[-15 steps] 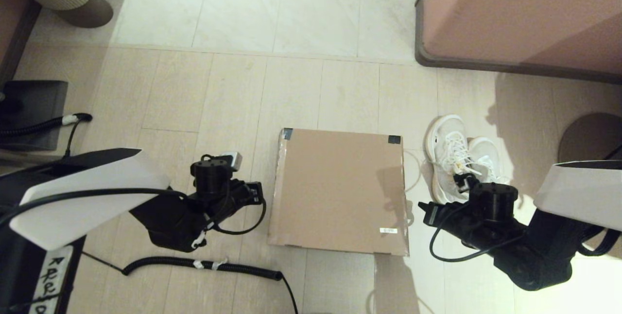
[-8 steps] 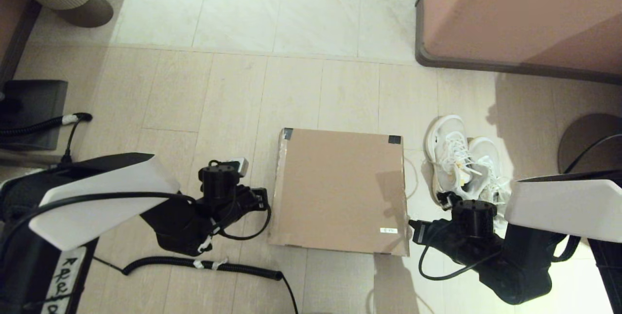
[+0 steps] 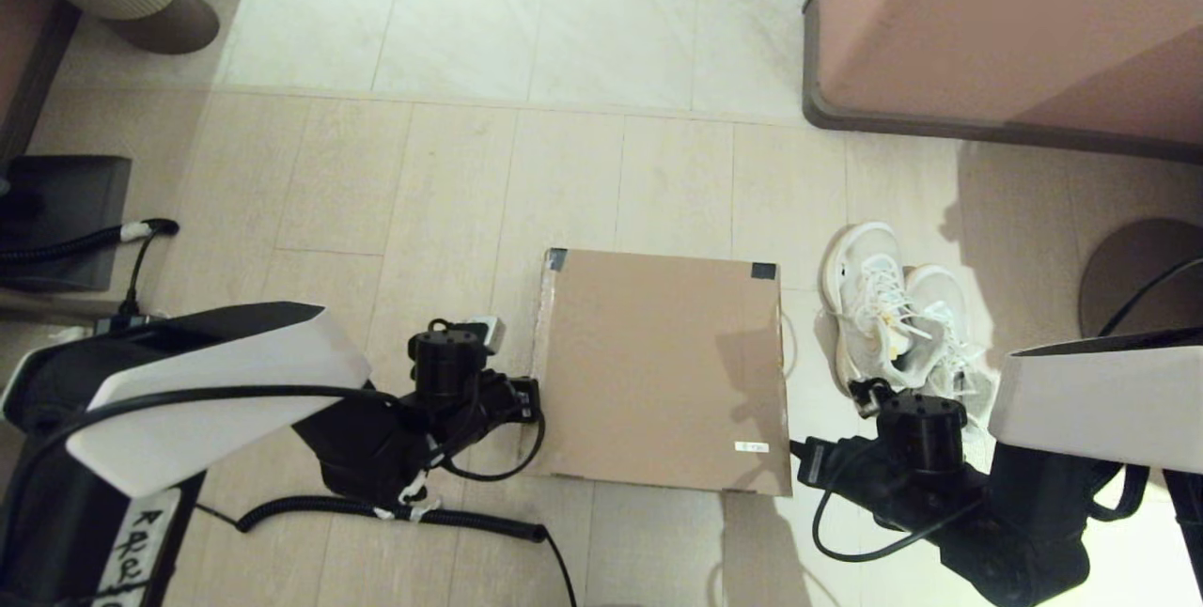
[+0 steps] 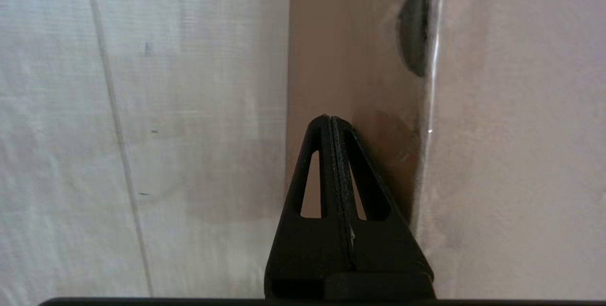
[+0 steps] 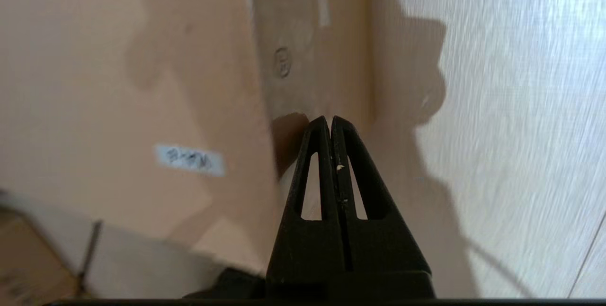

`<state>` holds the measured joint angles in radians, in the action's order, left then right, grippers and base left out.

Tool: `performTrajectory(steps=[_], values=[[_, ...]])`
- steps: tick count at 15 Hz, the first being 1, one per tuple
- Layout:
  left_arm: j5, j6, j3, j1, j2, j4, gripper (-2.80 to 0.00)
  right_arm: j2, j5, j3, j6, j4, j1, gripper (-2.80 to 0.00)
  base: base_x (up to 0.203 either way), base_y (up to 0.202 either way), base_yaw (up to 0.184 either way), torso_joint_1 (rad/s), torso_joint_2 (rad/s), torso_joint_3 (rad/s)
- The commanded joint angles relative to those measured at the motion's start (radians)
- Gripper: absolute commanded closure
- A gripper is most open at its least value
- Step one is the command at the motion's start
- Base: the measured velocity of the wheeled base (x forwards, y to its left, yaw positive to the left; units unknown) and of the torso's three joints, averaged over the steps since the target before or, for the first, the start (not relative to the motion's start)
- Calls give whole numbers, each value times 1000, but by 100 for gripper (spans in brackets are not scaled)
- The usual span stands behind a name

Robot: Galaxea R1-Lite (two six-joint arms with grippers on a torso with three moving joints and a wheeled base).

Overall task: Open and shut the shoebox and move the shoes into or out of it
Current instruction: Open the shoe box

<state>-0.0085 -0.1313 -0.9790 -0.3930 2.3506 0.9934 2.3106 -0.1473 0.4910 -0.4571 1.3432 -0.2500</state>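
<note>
- Nearest: left gripper (image 4: 331, 121) low at the shoebox's left side, fingers pressed together, holding nothing. Tips pointed at the side wall just under the lid edge.
- Right gripper (image 5: 330, 120) low at the right side near the front corner, likewise pinched shut and empty. Tips aimed at the side wall below the lid overhang.
- Shoebox (image 3: 663, 367) flat on the floor between the two arms, lid down and closed. White sticker (image 3: 751, 446) near the front right corner, black tape on the two far corners.
- Step in hand, judged: getting closed fingertips under the lid rim on both sides to flip it open toward the far, taped edge.
- To do well: keep both tips level with the seam, not the wall below it. Lift evenly on both sides so the box does not twist or slide. Watch for the frayed left edge snagging.
- Farther right: shoes (image 3: 893, 311) side by side on the floor, outside the box, just beside its right wall, toes pointing away.
- Farthest: pinkish-brown furniture block (image 3: 1006, 34) at the far right, well apart from the box.
</note>
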Motion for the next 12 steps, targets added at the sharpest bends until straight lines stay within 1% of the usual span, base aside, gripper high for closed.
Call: performTrajectory(steps=[1,2,4,9,12], values=[[-1,-2,3,-6,-4,7,0,-49,-40,-34,-35,7,-4,0,0,0,0,0,0,0],[-1,-2,3,-7,-6,7,0,-63,-73,-43,-67,6,-7,0,0,0,0,0,0,0],[1,-2,8,-7,-9,8,0,-68,-86,-42,-77,4,-11,0,0,0,0,0,0,0],[1,-16,16,-7,-52,7,0,-107,-86,-45,-86,-3,-25,0,0,0,0,0,0,0],[4,-16,17,-7,-100,0,0,-165,-86,-61,-86,-34,-25,0,0,0,0,0,0,0]])
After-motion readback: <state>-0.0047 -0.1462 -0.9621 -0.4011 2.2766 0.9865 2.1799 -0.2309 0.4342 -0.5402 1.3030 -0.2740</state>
